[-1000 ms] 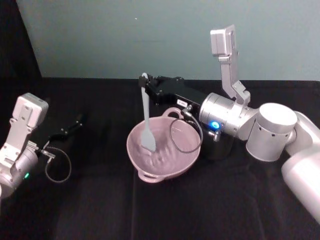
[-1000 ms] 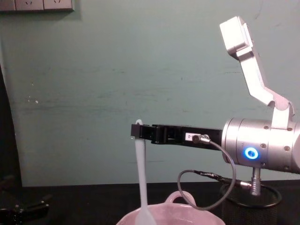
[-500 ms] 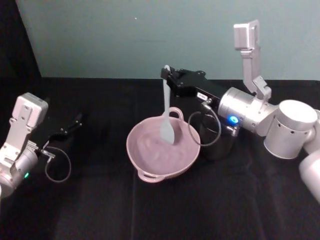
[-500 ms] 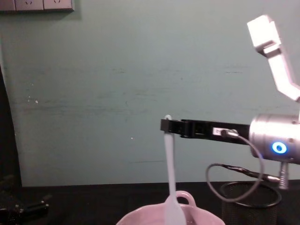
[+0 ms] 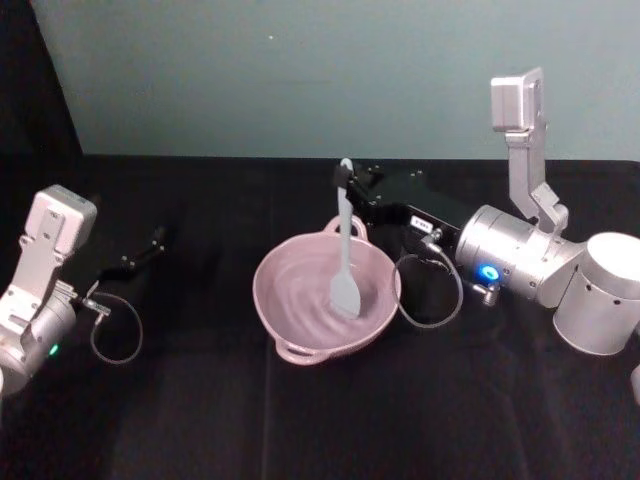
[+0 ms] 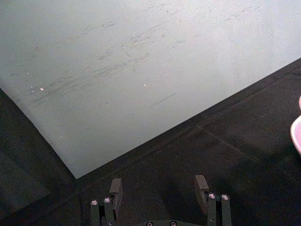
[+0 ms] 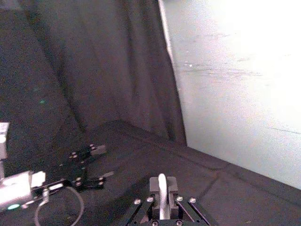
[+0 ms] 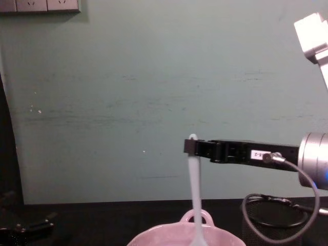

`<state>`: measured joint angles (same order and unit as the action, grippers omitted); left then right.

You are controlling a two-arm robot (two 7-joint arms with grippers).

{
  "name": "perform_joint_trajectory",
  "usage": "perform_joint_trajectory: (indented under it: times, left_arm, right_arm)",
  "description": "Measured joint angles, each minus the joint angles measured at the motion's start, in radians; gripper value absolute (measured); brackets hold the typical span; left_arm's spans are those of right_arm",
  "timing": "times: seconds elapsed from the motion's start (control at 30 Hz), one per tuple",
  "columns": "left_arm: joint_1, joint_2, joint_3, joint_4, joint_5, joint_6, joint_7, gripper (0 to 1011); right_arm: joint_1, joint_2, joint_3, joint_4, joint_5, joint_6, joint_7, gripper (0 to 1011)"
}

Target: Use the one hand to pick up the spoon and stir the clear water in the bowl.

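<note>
Pinching spoon (image 5: 345,250) by handle tip, right gripper (image 5: 346,178) clamped above bowl (image 5: 285,300)

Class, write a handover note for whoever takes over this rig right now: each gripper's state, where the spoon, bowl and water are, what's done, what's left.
Right gripper: shut on the spoon by its handle top, above the bowl.
Left gripper: open, parked on the robot's left, apart from the bowl.
Spoon hangs upright, head down in the clear water.
Done: spoon picked up and dipped.
Left: stir the water.
</note>
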<state>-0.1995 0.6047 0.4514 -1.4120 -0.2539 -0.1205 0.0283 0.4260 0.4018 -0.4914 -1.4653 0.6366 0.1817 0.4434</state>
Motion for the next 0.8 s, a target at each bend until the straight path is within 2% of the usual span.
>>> perform_joint_trajectory:
  times: [0.17,0.33,0.57,0.8]
  left_arm:
    - [0.000,0.000,0.000,0.000,0.000,0.000,0.000,1011]
    - [0.000,0.000,0.000,0.000,0.000,0.000,0.000,1011]
    - [0.000,0.000,0.000,0.000,0.000,0.000,0.000,1011]
    - [0.000,0.000,0.000,0.000,0.000,0.000,0.000,1011]
  right_arm:
    - [-0.001,-0.008,-0.028,-0.016,-0.002,0.006,0.012,109]
    - [0.020,-0.029,-0.054,-0.001,-0.006,0.007,0.024,109]
    - [0.086,-0.086,-0.084,0.095,-0.016,-0.010,0.046,109]
    - [0.156,-0.126,-0.093,0.202,-0.026,-0.019,0.064,109]
